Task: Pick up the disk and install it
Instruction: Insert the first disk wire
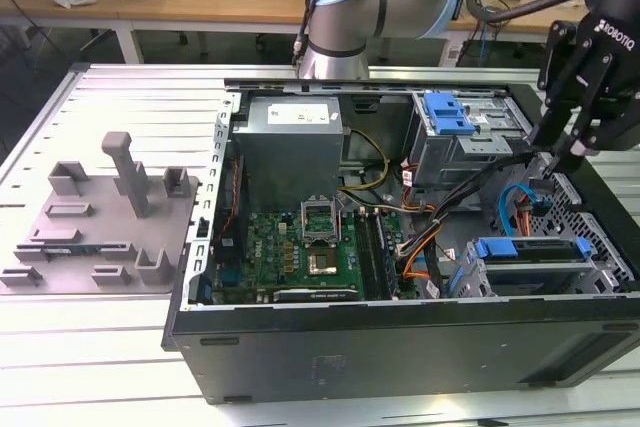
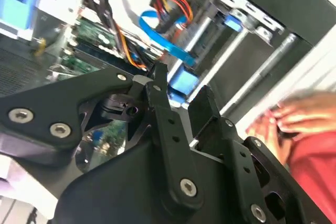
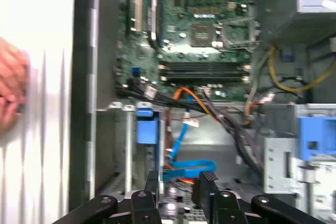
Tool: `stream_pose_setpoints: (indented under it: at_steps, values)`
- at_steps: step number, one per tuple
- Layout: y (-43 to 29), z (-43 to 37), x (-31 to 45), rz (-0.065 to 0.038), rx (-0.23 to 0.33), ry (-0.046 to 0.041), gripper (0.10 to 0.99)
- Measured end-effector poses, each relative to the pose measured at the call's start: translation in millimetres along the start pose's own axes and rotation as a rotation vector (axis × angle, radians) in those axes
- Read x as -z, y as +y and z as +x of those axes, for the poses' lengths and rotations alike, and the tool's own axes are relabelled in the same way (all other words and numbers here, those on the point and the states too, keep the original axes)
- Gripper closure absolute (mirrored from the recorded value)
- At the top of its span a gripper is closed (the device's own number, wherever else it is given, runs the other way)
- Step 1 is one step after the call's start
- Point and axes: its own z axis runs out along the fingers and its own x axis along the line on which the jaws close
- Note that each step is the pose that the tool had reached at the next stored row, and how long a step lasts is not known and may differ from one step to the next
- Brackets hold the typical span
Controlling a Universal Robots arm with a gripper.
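Observation:
The disk, a grey drive in a blue carrier, sits slotted in the drive cage at the open computer case's corner, near the exterior view's right. Its blue end also shows in the first wrist view. My gripper hangs just above and behind that cage, over blue and orange cables. In both wrist views the black fingers stand apart with nothing between them, and a blue cable shows through the gap. The gripper touches no part.
A grey moulded fixture tray lies on the table at the exterior view's left. A second blue carrier sits in the upper bay. The motherboard and power supply take up the case's left half. A person's hand rests beside the case.

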Motion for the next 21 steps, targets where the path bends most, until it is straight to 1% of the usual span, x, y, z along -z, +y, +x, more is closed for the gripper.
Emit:
stream_pose_setpoints:
  at_steps: [1, 2, 4, 6, 8, 9, 10, 11, 12, 13, 14, 15, 17, 19, 21]
  values:
    - [-1.6, -1.1, 0.3, 0.000, -0.001, 0.0134, 0.643]
    - [-2.8, -1.5, 0.4, 0.000, -0.003, 0.0223, 0.643]
    - [-3.4, -2.3, 0.2, 0.000, -0.013, 0.0235, 0.643]
    - [-3.5, -2.9, 0.3, 0.011, -0.023, 0.0226, 0.643]
    - [-3.5, -4.2, 0.5, 0.037, -0.033, 0.0218, 0.643]
    - [-3.5, -5.4, 0.6, 0.056, -0.035, 0.0214, 0.643]
    - [-3.4, -6.9, 0.7, 0.082, -0.038, 0.0208, 0.643]
    - [-3.4, -7.6, 0.8, 0.099, -0.039, 0.0205, 0.643]
    - [-3.4, -8.1, 0.8, 0.125, -0.042, 0.0199, 0.643]
    - [-3.4, -8.3, 0.8, 0.141, -0.045, 0.0195, 0.643]
    - [-3.5, -8.3, 0.5, 0.146, -0.059, 0.0193, 0.643]
    - [-3.6, -9.1, -1.3, 0.146, -0.079, 0.0202, 0.643]
    - [-3.6, -10.1, -3.1, 0.145, -0.088, 0.0205, 0.643]
    - [-4.2, -10.7, -5.9, 0.143, -0.110, 0.0210, 0.643]
    - [-4.6, -11.6, -7.8, 0.142, -0.120, 0.0236, 0.643]
